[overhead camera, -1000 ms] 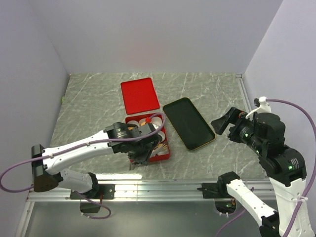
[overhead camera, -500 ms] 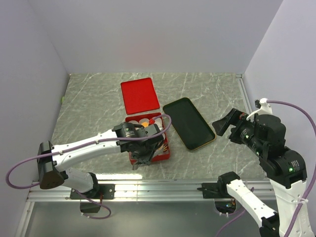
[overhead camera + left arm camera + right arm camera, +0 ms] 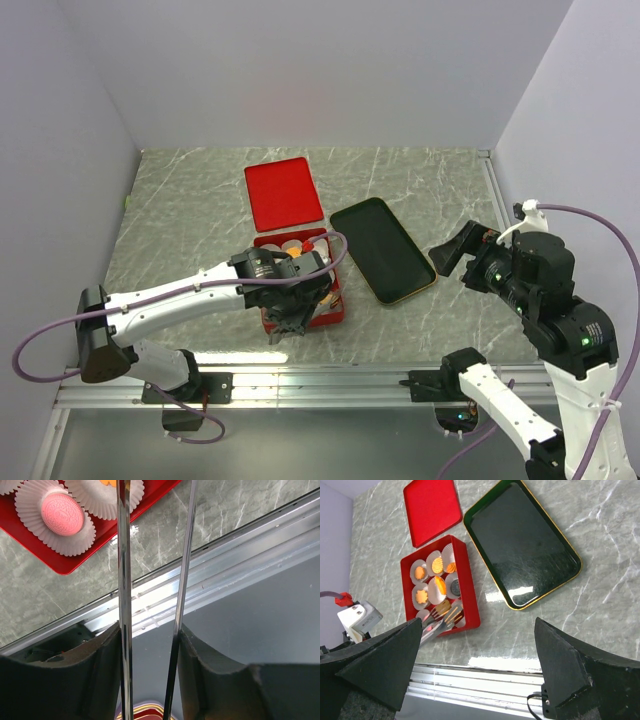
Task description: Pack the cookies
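Cookies [image 3: 437, 577] lay in cups [image 3: 30, 510] in the box [image 3: 470, 605], near centre of the counter [image 3: 530, 635]. I judged them light and brittle, best pinched gently at the rims. My left hand [image 3: 149, 635] clasped tongs [image 3: 123, 580]; my right hand [image 3: 477, 625] gaped empty.

Before you lay a marbled table [image 3: 190, 210], a flat red lid [image 3: 284, 192] behind a red box [image 3: 471, 587] that held white paper cups [image 3: 85, 530], a black gold-rimmed tray [image 3: 383, 249] beside it, metal tongs [image 3: 123, 580], an aluminium rail [image 3: 340, 378].

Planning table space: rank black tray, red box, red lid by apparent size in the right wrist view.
Largest: black tray. Then red box and red lid: box looks bigger but lies nearer, so unsure.
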